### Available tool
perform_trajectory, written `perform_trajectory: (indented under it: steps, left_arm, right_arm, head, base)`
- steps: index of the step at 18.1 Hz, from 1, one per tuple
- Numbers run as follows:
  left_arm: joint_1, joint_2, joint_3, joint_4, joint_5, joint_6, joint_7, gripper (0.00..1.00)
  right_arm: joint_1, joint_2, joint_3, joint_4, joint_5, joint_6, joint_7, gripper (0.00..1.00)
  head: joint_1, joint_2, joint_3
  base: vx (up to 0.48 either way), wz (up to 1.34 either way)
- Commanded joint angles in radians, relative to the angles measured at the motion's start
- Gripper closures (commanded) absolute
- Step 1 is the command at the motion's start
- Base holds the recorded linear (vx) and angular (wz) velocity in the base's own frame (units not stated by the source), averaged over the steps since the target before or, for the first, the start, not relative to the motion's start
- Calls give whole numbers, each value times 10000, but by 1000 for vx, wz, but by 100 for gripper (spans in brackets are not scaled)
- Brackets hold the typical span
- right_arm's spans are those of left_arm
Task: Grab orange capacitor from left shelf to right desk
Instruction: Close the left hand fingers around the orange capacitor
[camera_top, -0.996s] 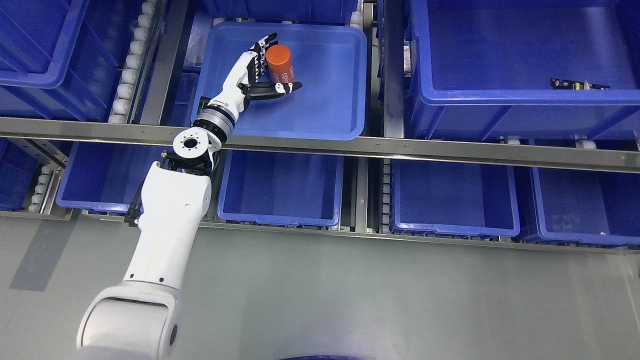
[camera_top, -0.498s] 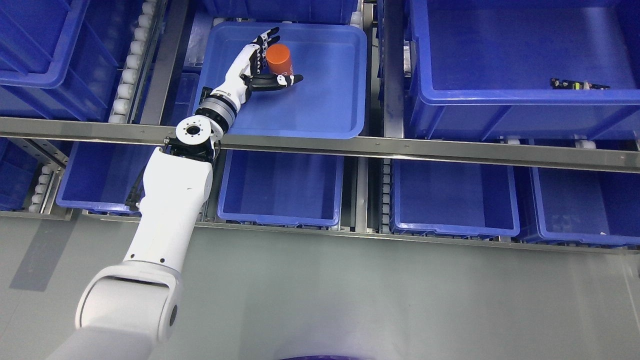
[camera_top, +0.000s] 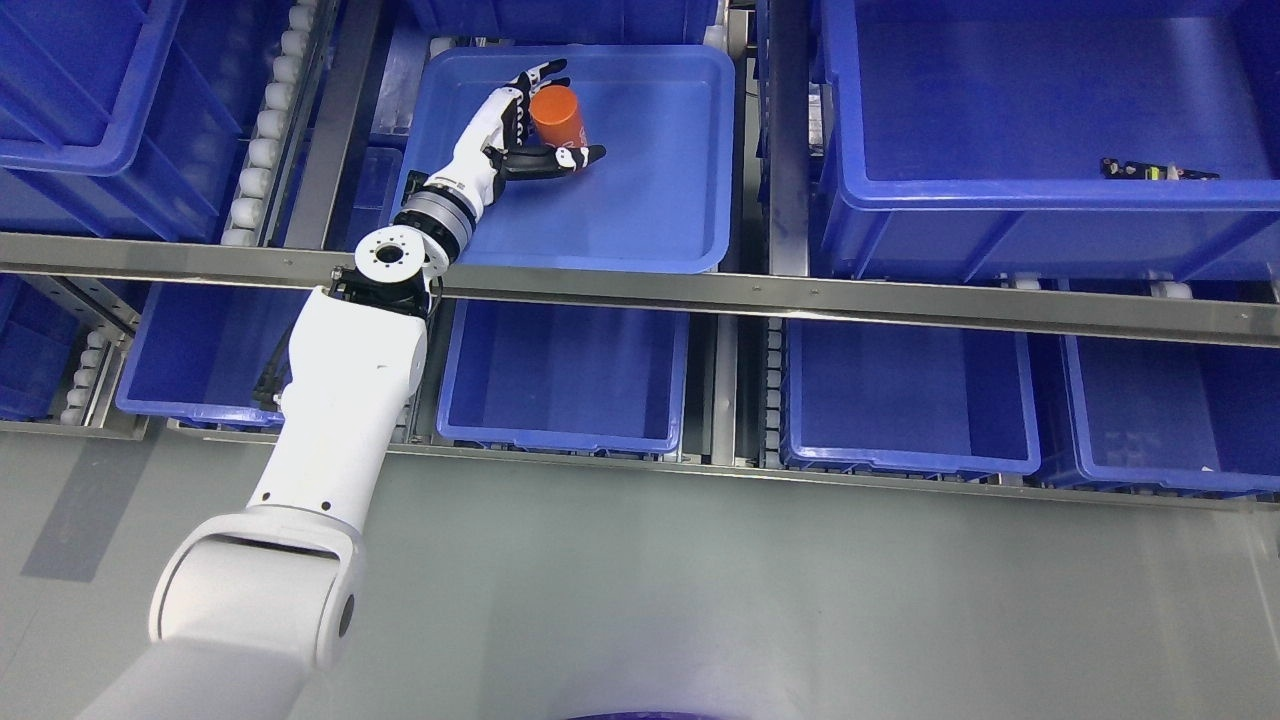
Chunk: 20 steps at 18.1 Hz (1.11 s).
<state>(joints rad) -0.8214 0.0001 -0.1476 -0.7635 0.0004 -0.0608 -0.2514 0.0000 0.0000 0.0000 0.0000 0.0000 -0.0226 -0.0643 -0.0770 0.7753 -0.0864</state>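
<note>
A metal shelf (camera_top: 760, 292) is crossing the view from 9 to 3 o'clock, carrying blue bins on two levels. A shallow blue tray (camera_top: 650, 220) is sitting on the upper level toward 12 o'clock, with a large blue bin (camera_top: 1000, 215) beside it toward 2 o'clock. Lower bins (camera_top: 560, 430) are lining the level beneath, above the grey floor (camera_top: 760, 600) stretching across 6 o'clock.

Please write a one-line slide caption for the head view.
Left hand cups the orange capacitor inside a shallow blue tray on the shelf.
</note>
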Motion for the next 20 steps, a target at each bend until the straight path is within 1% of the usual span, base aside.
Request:
perform_trajectory:
  steps: [1,3,5,7,9,12,16,18,20]
  left_arm:
    - [-70,173,-104,410,210,-282,-63,27]
    - [-85,173,-74,410,226,-557,-63,34]
    - [-85,173,-43,395,485,-757,-48,46]
    - [-85,173,-12,410,640,-972,-32,54]
    - [-85,173,64,410,640,-1003,44,59]
    - [-85,173,187,410,640,-1033,44,73]
    - [-70,173,263,410,930,-1707,44,91]
    - [-55,173,294,410,1130,-2029,44,97]
    - [-55,173,295,410,1299,-2245,29,99]
  right_arm:
    - [230,-175,-107,-175,61,-4,-1,0]
    - [230,-175,-107,-175,61,-4,-1,0]
    - [230,-175,-107,-175,61,-4,-1,0]
    - [230,-175,-107,-175,61,-4,-1,0]
    - [230,-175,-107,-175,61,-4,-1,0]
    - [230,-175,-107,-175,61,-4,-1,0]
    - [230,-175,-107,-175,61,-4,-1,0]
    - [230,-175,-107,-175,61,-4,-1,0]
    - [215,-175,-107,-175,61,-4,-1,0]
  head:
    - [0,0,0]
    - [0,0,0]
    - [0,0,0]
    - [0,0,0]
    - [0,0,0]
    - [0,0,0]
    - [0,0,0]
    - [0,0,0]
    - [0,0,0]
  base:
    - [0,0]
    - [0,0]
    - [0,0]
    - [0,0]
    - [0,0]
    - [1,-10]
    - [1,-10]
    - [0,0]
    - [0,0]
